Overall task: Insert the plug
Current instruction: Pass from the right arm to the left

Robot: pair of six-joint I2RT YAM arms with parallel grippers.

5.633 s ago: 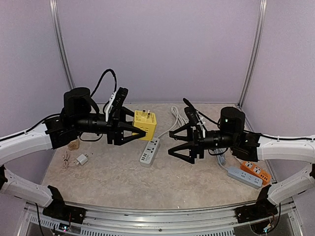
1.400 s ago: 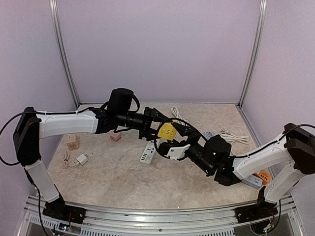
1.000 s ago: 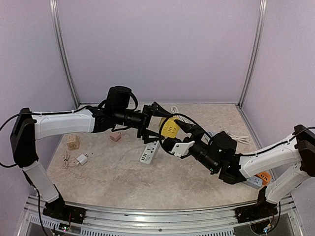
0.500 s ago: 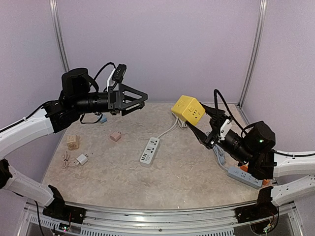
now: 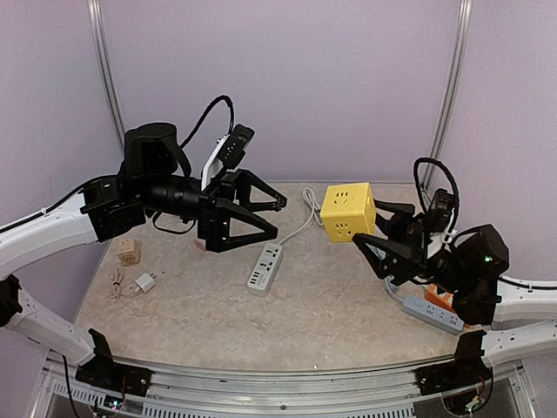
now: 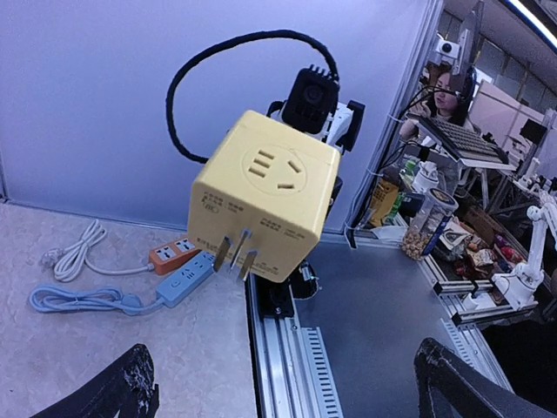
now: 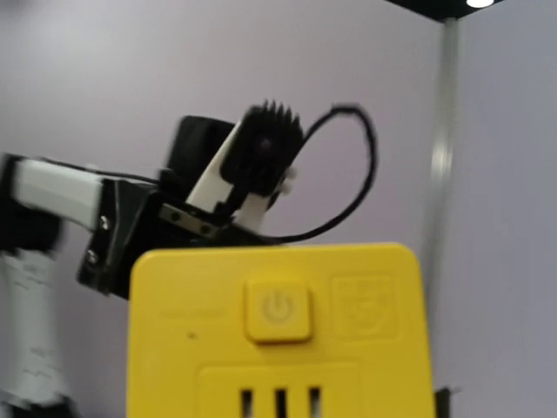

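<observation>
— Looking at the right fingers first: are they clamped on something?

— Yes. The right fingers point(image 5: 370, 248) are closed on the yellow cube plug point(image 5: 348, 212) and hold it in the air, well above the desk point(image 5: 305, 305). In the left wrist view its metal prongs point(image 6: 233, 255) are bare. They point down and a little toward that camera.

— And the left fingers?

— The left fingers point(image 6: 117, 396) are spread wide apart with nothing between them. They point toward the cube but are well apart from it.

— So how far along is the task?

— I judge that the pick-up is done and the insertion is not. The prongs sit in no socket. The white power strip point(image 5: 265, 266) lies flat on the desk between the two arms, and the cube hangs above it and to its right.

— What is left to do?

— As I see it, three things: turn the cube so that the prongs face down, bring it over a socket of the strip, and press it in. The grey-blue strip point(image 5: 432, 313) near the right arm could also be the target; I cannot tell which one is meant.
</observation>
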